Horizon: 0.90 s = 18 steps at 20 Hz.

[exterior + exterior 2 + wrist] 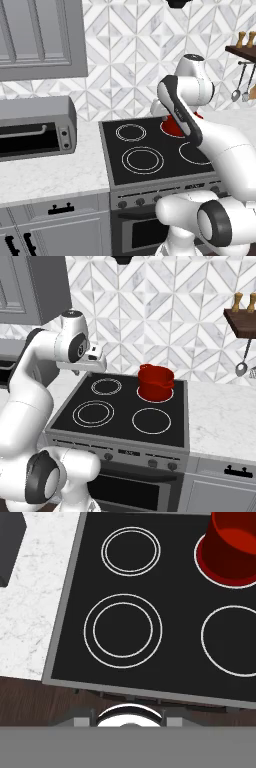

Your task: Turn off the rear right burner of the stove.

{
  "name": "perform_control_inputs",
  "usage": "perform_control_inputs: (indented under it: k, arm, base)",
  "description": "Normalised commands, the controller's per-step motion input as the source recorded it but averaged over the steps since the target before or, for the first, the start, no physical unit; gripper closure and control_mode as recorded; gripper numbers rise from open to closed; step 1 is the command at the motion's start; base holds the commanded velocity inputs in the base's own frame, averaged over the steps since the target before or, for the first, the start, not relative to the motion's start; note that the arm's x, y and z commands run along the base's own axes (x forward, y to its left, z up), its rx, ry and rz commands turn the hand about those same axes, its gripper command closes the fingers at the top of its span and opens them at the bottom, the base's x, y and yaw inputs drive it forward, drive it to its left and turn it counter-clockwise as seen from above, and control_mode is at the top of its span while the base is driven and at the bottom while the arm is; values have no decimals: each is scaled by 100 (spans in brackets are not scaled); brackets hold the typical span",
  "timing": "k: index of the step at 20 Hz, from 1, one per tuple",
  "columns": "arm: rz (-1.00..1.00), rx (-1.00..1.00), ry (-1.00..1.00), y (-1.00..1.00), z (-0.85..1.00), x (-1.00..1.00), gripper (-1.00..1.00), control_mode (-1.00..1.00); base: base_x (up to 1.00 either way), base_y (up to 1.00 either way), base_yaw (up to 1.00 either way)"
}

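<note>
From the left, we see the toaster oven cut off at the frame edge on the marble bench. Our tool hangs near the stove's front edge, left of its middle; its spread we cannot tell. Red pot hides most of the rear right burner; front glass lies bare.

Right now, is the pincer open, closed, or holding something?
Pincer: cannot be told; its fingertips are not clear in any view. The hand view looks down on the stove from above.
</note>
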Motion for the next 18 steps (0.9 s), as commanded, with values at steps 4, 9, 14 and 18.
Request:
perform_control_inputs:
  k: [4,9,14,18]
  arm:
    - [0,0,0,0,0,-7,-100,-100]
    - [0,0,-2,0,0,-10,-100,-100]
    - [0,0,0,0,0,0,-100,-100]
    - [0,0,0,0,0,0,-100,-100]
  base:
    - [0,0,0]
    - [0,0,0]
    - [0,0,0]
    - [0,0,0]
